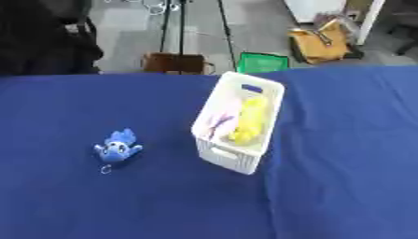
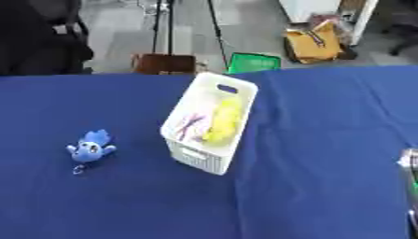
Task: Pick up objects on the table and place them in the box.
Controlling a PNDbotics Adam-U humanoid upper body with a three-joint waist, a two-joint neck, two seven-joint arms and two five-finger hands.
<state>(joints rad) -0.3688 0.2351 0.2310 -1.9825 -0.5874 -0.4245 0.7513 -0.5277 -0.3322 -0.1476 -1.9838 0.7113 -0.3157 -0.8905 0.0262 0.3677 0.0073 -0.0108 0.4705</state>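
In the left eye view one white slatted box [image 1: 239,125] stands on the blue table [image 1: 343,163], its long axis running away from the camera and leaning a little to the right at the far end. Inside the box lie two things: one yellow item [image 1: 247,120] along its right side and one thin purple item [image 1: 219,122] along its left side; what either is cannot be made out. One blue plush toy [image 1: 117,146] lies on the cloth well to the left of the box, level with the box's near end, and one small ring [image 1: 105,169] hangs from the toy on its near side. Neither hand shows in this view. In the right eye view the same box sits at the centre, with the same two items in it and the one toy to its left. Far to the right of the box, at the picture's right edge and nearer than the box, a sliver of silver and dark metal [image 2: 410,177] comes in; it seems to be part of the right arm, but no hand or fingers show, so their state cannot be told.
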